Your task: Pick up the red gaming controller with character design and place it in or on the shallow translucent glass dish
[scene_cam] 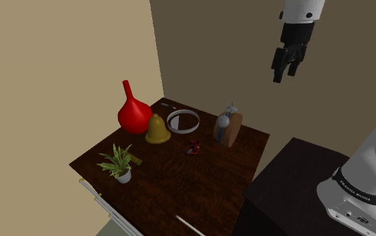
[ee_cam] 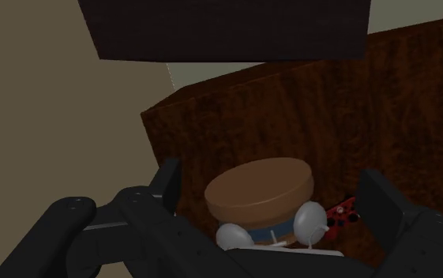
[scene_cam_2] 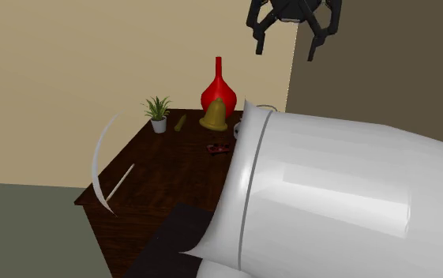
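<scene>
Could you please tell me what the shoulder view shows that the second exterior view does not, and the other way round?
Shoulder view's own: the small clock with grey bells and the full ring of the dish, both blocked from the other camera by the arm's big white link. Second exterior view's own: the grey-green floor beside the table. Both share the red controller, red vase, yellow bell, potted plant and the open gripper high above the table.
</scene>
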Action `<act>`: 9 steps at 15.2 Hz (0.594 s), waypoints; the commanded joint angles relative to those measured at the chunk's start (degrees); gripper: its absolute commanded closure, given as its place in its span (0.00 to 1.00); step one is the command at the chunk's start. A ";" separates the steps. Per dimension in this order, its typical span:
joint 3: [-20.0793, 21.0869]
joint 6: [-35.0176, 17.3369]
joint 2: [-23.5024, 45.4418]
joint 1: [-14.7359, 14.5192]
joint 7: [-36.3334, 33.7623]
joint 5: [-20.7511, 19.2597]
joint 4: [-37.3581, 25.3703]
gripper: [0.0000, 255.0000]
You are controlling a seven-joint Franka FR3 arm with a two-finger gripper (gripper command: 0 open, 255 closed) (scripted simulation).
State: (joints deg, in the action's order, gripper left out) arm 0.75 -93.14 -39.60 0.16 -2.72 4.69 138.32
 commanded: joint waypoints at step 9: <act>6.36 -17.49 14.17 -1.61 -11.53 7.99 2.90 0.00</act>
State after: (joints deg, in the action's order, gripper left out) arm 6.44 -108.49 -27.65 -1.26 -13.06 11.90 141.49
